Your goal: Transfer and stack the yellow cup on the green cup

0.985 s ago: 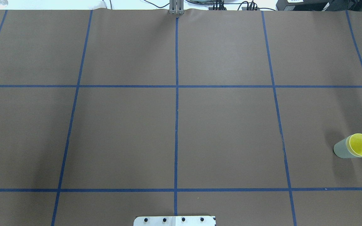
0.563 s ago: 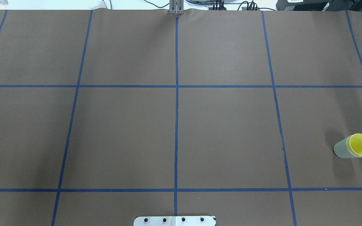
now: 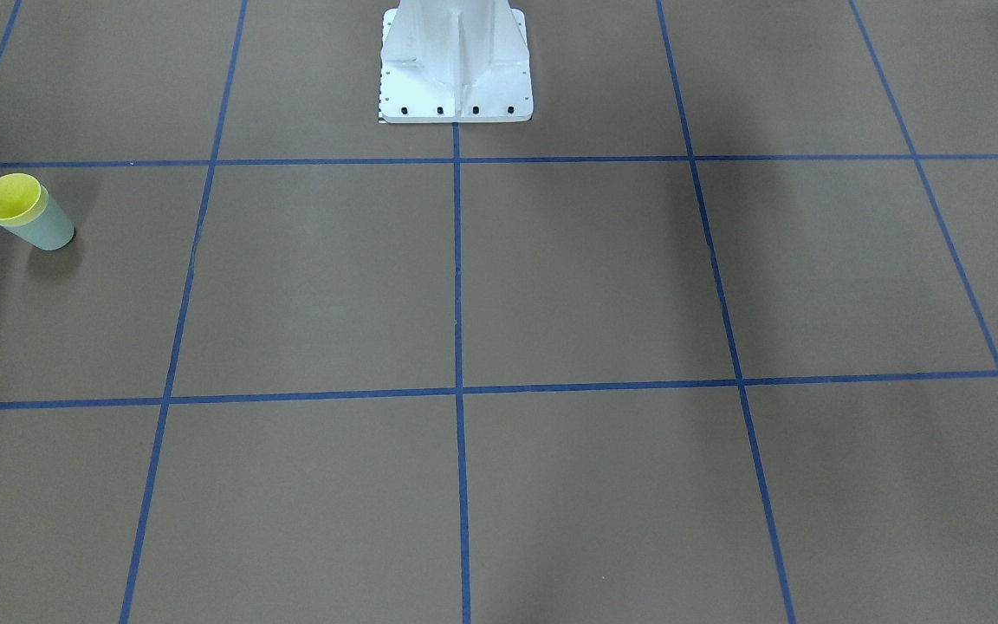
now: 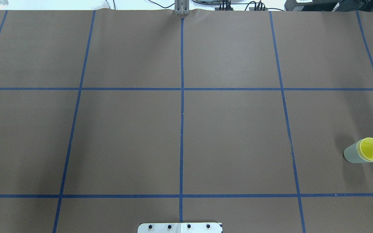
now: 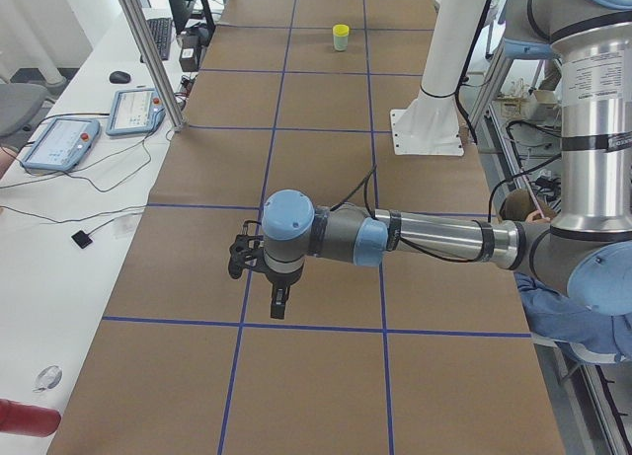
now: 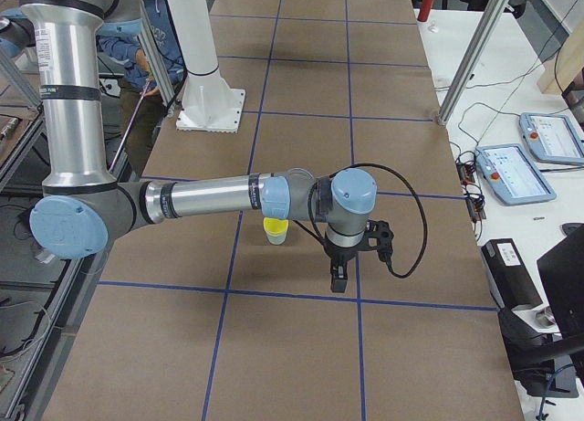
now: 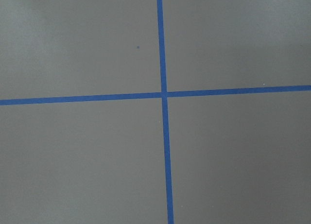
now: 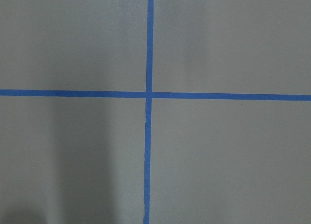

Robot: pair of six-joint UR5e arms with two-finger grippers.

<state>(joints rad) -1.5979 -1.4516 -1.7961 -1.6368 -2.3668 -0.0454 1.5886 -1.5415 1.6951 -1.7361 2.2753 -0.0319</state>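
Note:
The yellow cup (image 4: 372,149) sits nested inside the green cup (image 4: 351,155), upright, near the table's right edge. The stack also shows in the front-facing view, yellow cup (image 3: 11,198) in green cup (image 3: 48,230). It is far off in the left side view (image 5: 341,36), and in the right side view (image 6: 275,231) it stands behind the near arm. My left gripper (image 5: 279,299) and right gripper (image 6: 338,279) show only in the side views. Each hangs over bare paper, apart from the cups. I cannot tell whether they are open or shut. Both wrist views show only brown paper and blue tape.
Brown paper with a blue tape grid (image 4: 182,89) covers the table. The white robot base (image 3: 456,69) stands at the robot's edge. Teach pendants (image 5: 59,144) and cables lie on a side desk. A person (image 6: 151,37) is behind the robot.

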